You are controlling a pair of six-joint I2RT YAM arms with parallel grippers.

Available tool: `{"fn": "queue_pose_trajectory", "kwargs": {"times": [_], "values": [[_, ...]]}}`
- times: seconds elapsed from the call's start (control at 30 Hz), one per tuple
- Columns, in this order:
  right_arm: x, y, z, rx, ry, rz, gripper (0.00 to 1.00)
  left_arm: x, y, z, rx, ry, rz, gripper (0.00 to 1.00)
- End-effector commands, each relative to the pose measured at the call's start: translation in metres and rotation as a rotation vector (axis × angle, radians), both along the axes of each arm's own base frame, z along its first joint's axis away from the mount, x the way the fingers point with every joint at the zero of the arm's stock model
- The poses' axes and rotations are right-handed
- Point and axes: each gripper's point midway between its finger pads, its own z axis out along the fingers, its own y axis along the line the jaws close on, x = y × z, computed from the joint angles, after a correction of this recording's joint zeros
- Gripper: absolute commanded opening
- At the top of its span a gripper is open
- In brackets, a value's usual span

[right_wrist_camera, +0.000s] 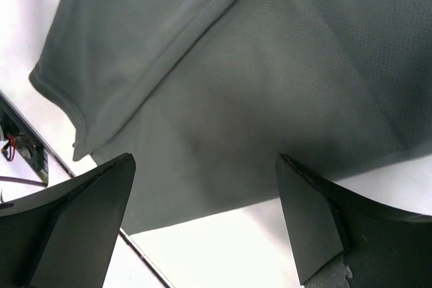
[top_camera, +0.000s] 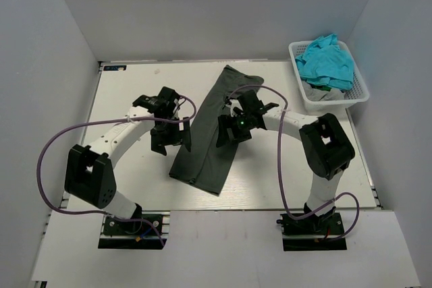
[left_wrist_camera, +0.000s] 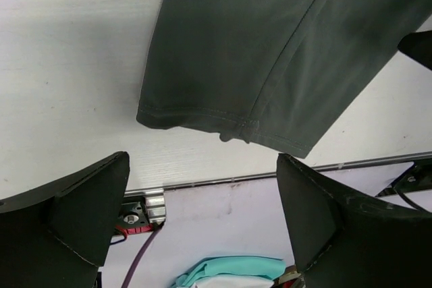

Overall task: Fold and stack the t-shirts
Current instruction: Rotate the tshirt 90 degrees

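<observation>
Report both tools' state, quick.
Left tool: open, holding nothing.
Right tool: open, empty, above the grey garment.

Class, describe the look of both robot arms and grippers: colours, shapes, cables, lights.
The left arm and right arm look alike: white links between bulky black joint housings. A purple cable loops along each. A small green light glows at the right wrist. The left gripper and right gripper have matte black, broad wedge fingers.
</observation>
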Motion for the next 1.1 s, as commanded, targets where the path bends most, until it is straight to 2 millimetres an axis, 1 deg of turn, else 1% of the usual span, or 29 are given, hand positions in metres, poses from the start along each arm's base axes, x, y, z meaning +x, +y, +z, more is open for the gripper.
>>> {"fn": "queue_pose_trajectory", "kwargs": {"times": [0.0,0.07,0.1,0.17,0.2,0.23,0.3,0.33,0.37,0.4,0.43,0.47,0.53,0.57,0.6,0.63,0.67,0.7,0.73,0.77,0.8,0.83,0.87,0.9,0.93,0.97,1.0,1.03,1.07], "values": [[0.01,0.013,-0.001,0.088,-0.021,-0.002,0.9,0.012,-0.008,0.007,-0.033,-0.032,0.007,1.0],[0.015,0.008,-0.021,0.05,0.008,-0.018,0.9,0.017,-0.013,0.006,-0.051,-0.042,0.004,1.0],[0.016,0.008,-0.024,0.044,0.015,-0.02,0.9,0.016,-0.015,0.006,-0.062,-0.037,0.001,1.0],[0.013,-0.005,-0.037,0.009,0.05,-0.046,0.9,0.017,-0.017,0.007,-0.074,-0.042,-0.001,1.0],[0.016,-0.013,-0.041,-0.021,0.048,-0.073,0.9,0.017,-0.017,0.007,-0.074,-0.042,-0.001,1.0],[0.016,-0.024,-0.043,-0.055,0.043,-0.097,0.9,0.016,-0.019,0.005,-0.079,-0.029,-0.003,1.0],[0.02,-0.051,-0.052,-0.127,0.057,-0.175,0.9,0.015,-0.019,0.005,-0.086,-0.029,-0.023,1.0],[0.023,-0.061,-0.048,-0.151,0.038,-0.202,0.9,0.013,-0.022,0.002,-0.08,-0.019,-0.044,1.0],[0.025,-0.08,-0.052,-0.181,0.056,-0.245,0.9,0.016,-0.023,0.005,-0.084,-0.029,-0.045,1.0],[0.023,-0.095,-0.052,-0.213,0.053,-0.269,0.9,0.014,-0.026,0.006,-0.103,-0.023,-0.065,1.0],[0.022,-0.1,-0.054,-0.243,0.057,-0.279,0.9,0.012,-0.028,0.007,-0.119,-0.019,-0.083,1.0],[0.029,-0.113,-0.049,-0.247,0.044,-0.31,0.9,0.01,-0.031,0.005,-0.134,-0.011,-0.087,1.0],[0.028,-0.124,-0.046,-0.27,0.05,-0.332,0.9,0.009,-0.038,0.006,-0.18,-0.012,-0.123,1.0],[0.034,-0.131,-0.037,-0.263,0.029,-0.352,0.9,0.005,-0.043,0.004,-0.201,-0.001,-0.138,1.0],[0.039,-0.132,-0.03,-0.241,0.02,-0.352,0.9,0.004,-0.049,0.007,-0.237,0.001,-0.157,1.0],[0.038,-0.131,-0.026,-0.228,0.027,-0.341,0.9,0.003,-0.051,0.004,-0.251,0.002,-0.161,1.0],[0.038,-0.122,-0.006,-0.173,-0.002,-0.296,0.9,-0.002,-0.055,0.002,-0.263,0.013,-0.175,1.0],[0.03,-0.11,0.003,-0.119,0.001,-0.239,0.9,-0.008,-0.063,0.002,-0.292,0.025,-0.198,1.0],[0.027,-0.105,0.01,-0.085,0.003,-0.222,0.9,-0.009,-0.068,0.002,-0.309,0.029,-0.214,1.0],[0.022,-0.095,0.027,-0.016,-0.002,-0.199,0.9,-0.013,-0.076,-0.001,-0.324,0.027,-0.241,1.0],[0.012,-0.097,0.033,-0.003,0.01,-0.224,0.9,-0.017,-0.079,-0.003,-0.325,0.029,-0.257,1.0],[0.01,-0.099,0.044,0.01,-0.013,-0.239,0.9,-0.019,-0.084,-0.003,-0.329,0.022,-0.273,1.0],[0.0,-0.103,0.038,-0.011,0.008,-0.255,0.9,-0.02,-0.089,-0.005,-0.331,0.024,-0.282,1.0],[-0.013,-0.112,0.043,-0.028,0.008,-0.279,0.9,-0.029,-0.094,-0.011,-0.314,0.044,-0.303,1.0],[-0.02,-0.115,0.042,-0.035,0.037,-0.311,0.9,-0.032,-0.099,-0.01,-0.319,0.04,-0.313,1.0],[-0.035,-0.126,0.03,-0.09,0.08,-0.344,0.9,-0.037,-0.103,-0.017,-0.314,0.054,-0.331,1.0],[-0.045,-0.131,0.037,-0.091,0.078,-0.369,0.9,-0.045,-0.111,-0.021,-0.311,0.069,-0.356,1.0],[-0.064,-0.14,0.021,-0.122,0.145,-0.41,0.9,-0.05,-0.113,-0.024,-0.302,0.069,-0.372,1.0],[-0.077,-0.143,0.017,-0.135,0.194,-0.438,0.9,-0.052,-0.119,-0.028,-0.304,0.071,-0.38,1.0]]}}
